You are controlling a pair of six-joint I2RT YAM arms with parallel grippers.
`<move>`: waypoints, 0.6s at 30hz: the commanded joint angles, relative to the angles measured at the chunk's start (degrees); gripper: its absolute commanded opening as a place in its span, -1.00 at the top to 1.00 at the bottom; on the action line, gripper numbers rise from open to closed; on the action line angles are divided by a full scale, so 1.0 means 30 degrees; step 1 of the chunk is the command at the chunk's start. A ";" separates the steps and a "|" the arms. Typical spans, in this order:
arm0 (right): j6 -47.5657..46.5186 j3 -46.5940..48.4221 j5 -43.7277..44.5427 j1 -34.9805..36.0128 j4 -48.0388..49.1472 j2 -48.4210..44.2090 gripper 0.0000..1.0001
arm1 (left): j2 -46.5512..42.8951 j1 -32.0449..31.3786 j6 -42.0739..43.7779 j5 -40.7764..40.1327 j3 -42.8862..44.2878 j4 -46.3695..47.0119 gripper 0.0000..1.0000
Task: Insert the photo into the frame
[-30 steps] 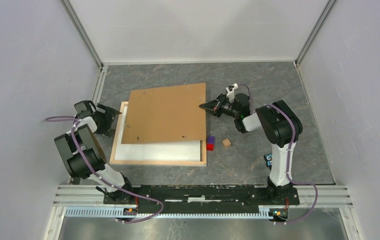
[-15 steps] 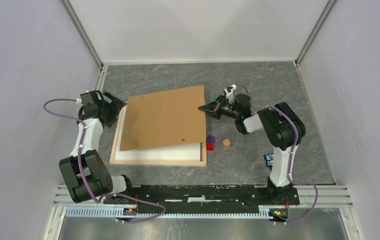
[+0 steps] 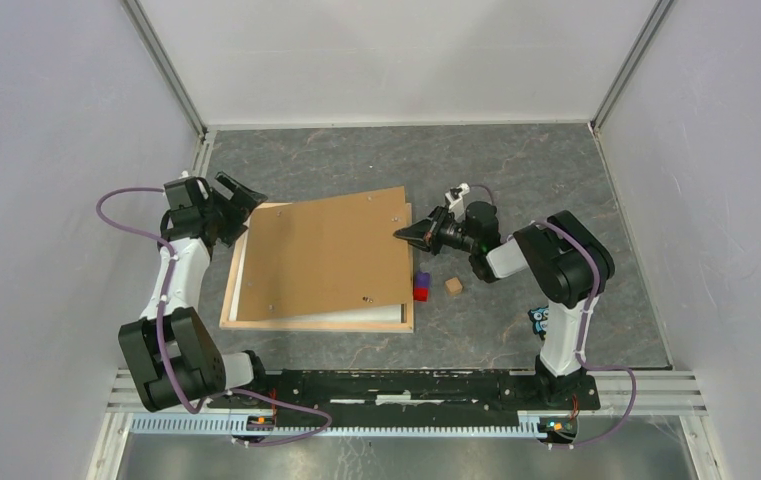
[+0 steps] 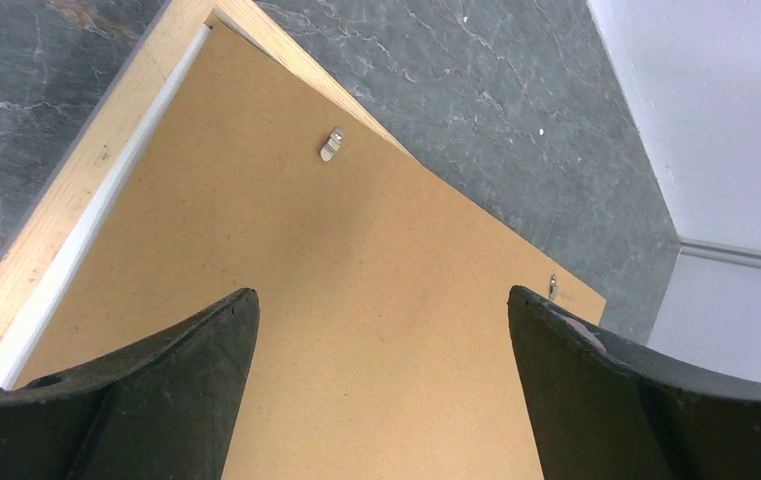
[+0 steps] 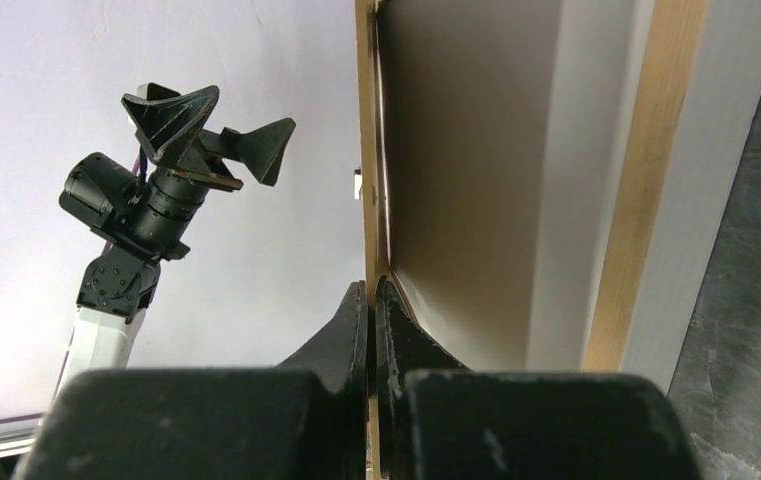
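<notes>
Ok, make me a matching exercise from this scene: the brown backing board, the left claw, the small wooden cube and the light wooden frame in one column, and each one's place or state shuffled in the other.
Things
1. flat brown backing board
2. left claw
3. small tan wooden cube
4. light wooden rectangular picture frame

Places or states
A. wide open, holding nothing
B. flat on the grey table, partly under the board
C. right edge pinched in the shut right claw
D. loose on the table, right of the frame

Pairs: 1-C, 2-A, 3-D, 4-B
</notes>
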 commanded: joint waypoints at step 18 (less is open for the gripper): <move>-0.0735 -0.1189 0.2543 0.1170 0.1147 -0.1111 1.00 | 0.0676 0.0008 -0.0537 0.2019 -0.0361 0.1723 -1.00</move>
